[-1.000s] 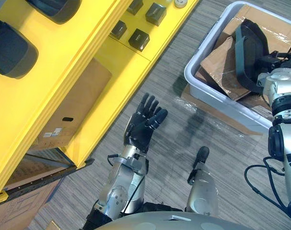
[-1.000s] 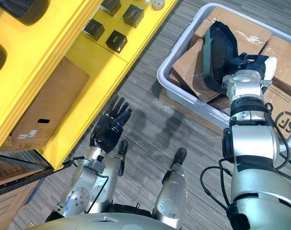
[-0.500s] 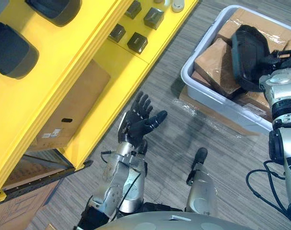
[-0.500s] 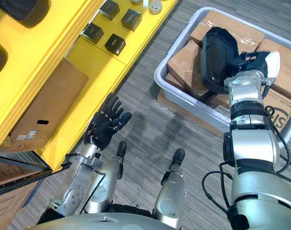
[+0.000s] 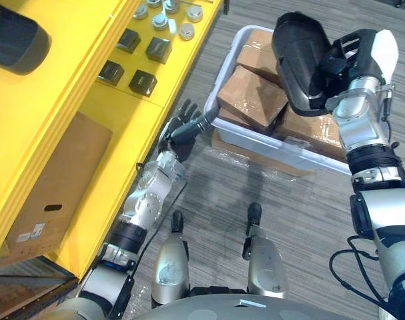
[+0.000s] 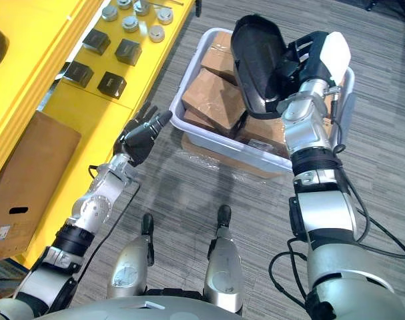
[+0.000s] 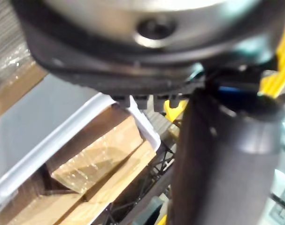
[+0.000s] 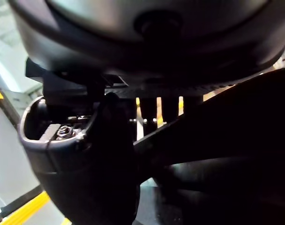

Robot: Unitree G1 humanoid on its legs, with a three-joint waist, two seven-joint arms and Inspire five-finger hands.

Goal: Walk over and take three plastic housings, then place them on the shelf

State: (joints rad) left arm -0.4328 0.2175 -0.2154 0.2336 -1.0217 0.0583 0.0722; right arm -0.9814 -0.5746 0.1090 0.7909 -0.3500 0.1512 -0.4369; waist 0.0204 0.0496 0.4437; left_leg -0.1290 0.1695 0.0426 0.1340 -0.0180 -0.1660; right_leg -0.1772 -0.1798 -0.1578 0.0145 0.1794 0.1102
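A black plastic housing hangs tilted above the grey bin, with my right hand shut on its edge. The same housing and right hand show in the right eye view. Another black housing lies on the upper level of the yellow shelf at the left. My left hand is open with nothing in it, stretched out close to the bin's near left corner. The left wrist view looks past its thumb at the bin's rim.
Several brown cardboard boxes fill the bin. Small black blocks and round metal parts sit on the shelf's lower level. A large cardboard box stands under the shelf. Grey carpet lies between shelf and bin.
The camera has swung toward the bin. My right hand has raised the black housing up out of the bin. My left arm has stretched forward to the bin's corner.
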